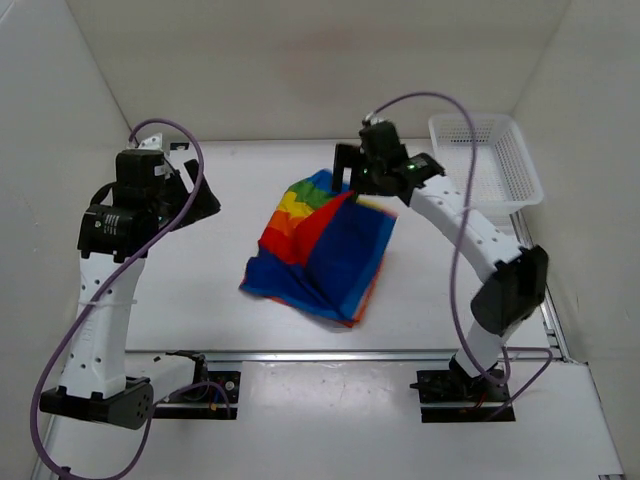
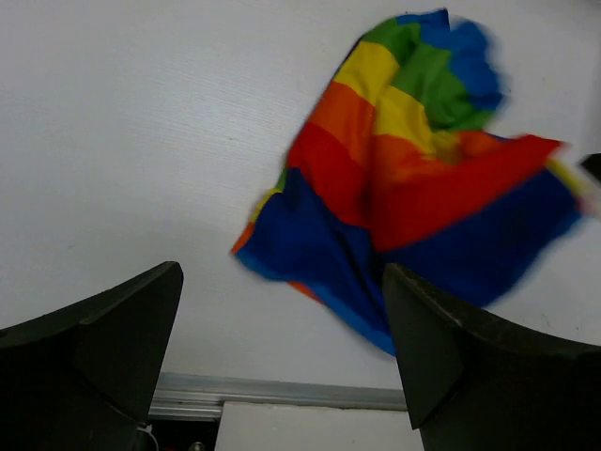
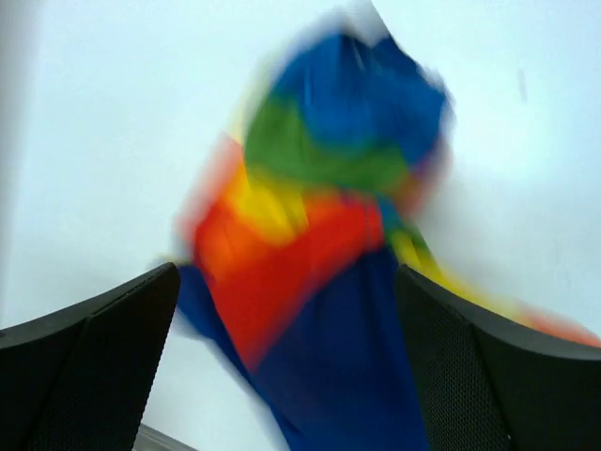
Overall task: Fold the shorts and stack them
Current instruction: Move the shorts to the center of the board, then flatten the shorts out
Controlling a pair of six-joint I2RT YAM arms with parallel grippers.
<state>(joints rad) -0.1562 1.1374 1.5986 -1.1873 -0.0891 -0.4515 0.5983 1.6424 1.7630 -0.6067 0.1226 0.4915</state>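
**Rainbow shorts heaped mid-bench, both my pairs of fingers spread wide**

The shorts [image 1: 322, 250] lie crumpled in the middle of the bench [image 1: 200, 290], between my two arms. A red and dark blue panel rises at their far right side, close under my right fingers [image 3: 94, 357]. Those hang over the cloth spread wide, with nothing clamped between them. From that wrist the cloth is blurred, showing blue and green at the far end, then yellow, orange and red, with dark blue nearest. My left fingers [image 2: 103, 348] are spread wide too, holding nothing, off to the left of the shorts and pointing toward them. A white mesh basket [image 1: 520, 165] sits at the far right corner, apart from the shorts.
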